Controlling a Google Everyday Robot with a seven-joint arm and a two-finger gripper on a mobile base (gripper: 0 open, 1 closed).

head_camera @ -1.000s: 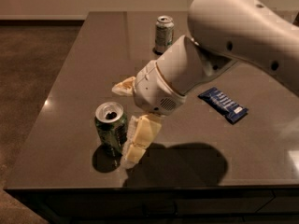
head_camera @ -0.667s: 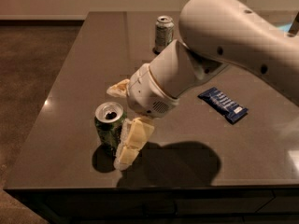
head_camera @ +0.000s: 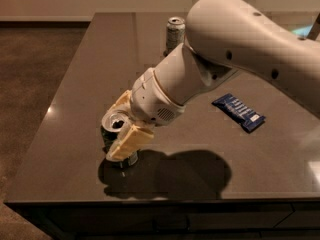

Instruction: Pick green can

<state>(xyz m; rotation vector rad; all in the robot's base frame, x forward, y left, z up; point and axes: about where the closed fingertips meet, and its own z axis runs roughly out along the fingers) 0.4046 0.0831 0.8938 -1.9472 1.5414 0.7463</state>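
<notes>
Near the bench's [head_camera: 75, 84] front-left corner, the gripper [head_camera: 117, 130] straddles the upright green can [head_camera: 114, 121] — cream fingers [head_camera: 128, 141] closing in on its two sides.

A dark, shiny surface [head_camera: 75, 109] is filling most of the view. A pale silver can [head_camera: 175, 33] is standing upright near its back edge. A blue snack wrapper [head_camera: 239, 112] is lying flat on the right side, well apart from that can. A big shadow [head_camera: 190, 176] is lying near the front edge. The gripper [head_camera: 119, 129] is sitting low at the front left, away from both. A brown floor [head_camera: 30, 84] is showing on the left, and a light wall [head_camera: 75, 1] is running along the back.
</notes>
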